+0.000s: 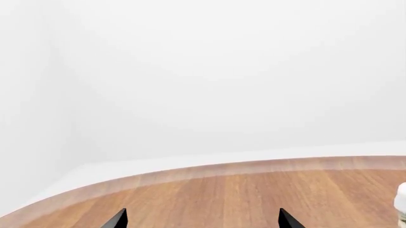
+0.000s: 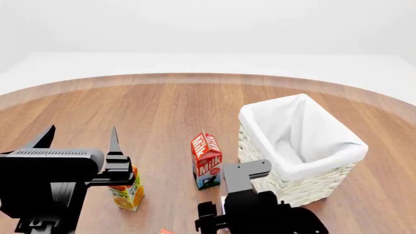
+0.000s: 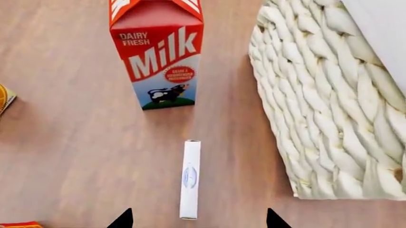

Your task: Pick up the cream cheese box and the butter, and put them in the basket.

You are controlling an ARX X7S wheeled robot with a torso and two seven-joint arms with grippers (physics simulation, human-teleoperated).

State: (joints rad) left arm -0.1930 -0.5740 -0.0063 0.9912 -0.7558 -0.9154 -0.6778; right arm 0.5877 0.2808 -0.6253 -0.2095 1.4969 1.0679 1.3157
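Note:
The cream cheese box [image 3: 189, 179] is a slim white box with a blue mark, lying flat on the wooden table in front of the milk carton. My right gripper [image 3: 198, 220] is open above the table, its two black fingertips apart on either side of the box's near end. The white woven basket [image 3: 330, 109] stands beside the box and is mostly seen in the head view, basket [image 2: 299, 146]. Only a red-orange sliver of the butter [image 3: 19, 224] shows at the frame edge; the butter [image 2: 165, 231] shows again in the head view. My left gripper [image 2: 81, 136] is open and holds nothing.
A red-and-white milk carton [image 2: 206, 161] stands left of the basket. An orange juice carton [image 2: 128, 192] stands just under my left gripper. The round table's far edge [image 1: 209, 166] curves ahead of the left gripper [image 1: 203, 219]. My right arm [image 2: 256, 209] covers the table's near part.

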